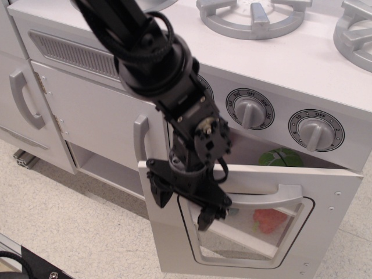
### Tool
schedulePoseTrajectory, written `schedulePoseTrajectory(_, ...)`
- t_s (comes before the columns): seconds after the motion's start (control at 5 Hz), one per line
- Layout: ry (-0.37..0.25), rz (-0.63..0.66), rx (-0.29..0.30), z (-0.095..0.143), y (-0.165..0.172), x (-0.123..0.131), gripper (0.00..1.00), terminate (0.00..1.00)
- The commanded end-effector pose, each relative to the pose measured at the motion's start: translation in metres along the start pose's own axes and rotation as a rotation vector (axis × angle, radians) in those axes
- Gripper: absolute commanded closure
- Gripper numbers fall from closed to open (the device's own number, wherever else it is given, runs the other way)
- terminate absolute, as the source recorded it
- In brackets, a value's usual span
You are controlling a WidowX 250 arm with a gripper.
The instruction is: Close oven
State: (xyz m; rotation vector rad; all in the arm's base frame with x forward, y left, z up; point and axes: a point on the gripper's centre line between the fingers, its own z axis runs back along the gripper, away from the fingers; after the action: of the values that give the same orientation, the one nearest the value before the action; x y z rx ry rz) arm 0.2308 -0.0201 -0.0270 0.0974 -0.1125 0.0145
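Note:
The white oven door [325, 232] with a rounded clear window and horizontal grey bar handle [273, 199] hangs partly open, its top edge tilted away from the oven front. A green object [280, 157] shows in the gap above the door and a red-orange object [269, 219] shows through the window. My black gripper [183, 203] hangs in front of the door's left part, against its outer face, near the left end of the handle. Its fingers [207, 218] point downward and are open.
Two grey knobs [251, 110] [317, 131] sit above the oven. Grey burners [253, 14] lie on the stovetop. Plain white cabinet doors with vertical grey handles [139, 139] [23, 99] stand to the left, with an open lower shelf [104, 168]. Speckled floor lies below.

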Motion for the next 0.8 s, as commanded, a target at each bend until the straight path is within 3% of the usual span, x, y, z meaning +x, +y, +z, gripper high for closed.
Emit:
schedulePoseTrajectory(0.0,-0.098,0.105,0.010,0.004,0.023,0.036,0.00,0.00)
schedulePoseTrajectory(0.6,-0.171,0.180,0.034,0.003,0.037,0.062,0.00,0.00)
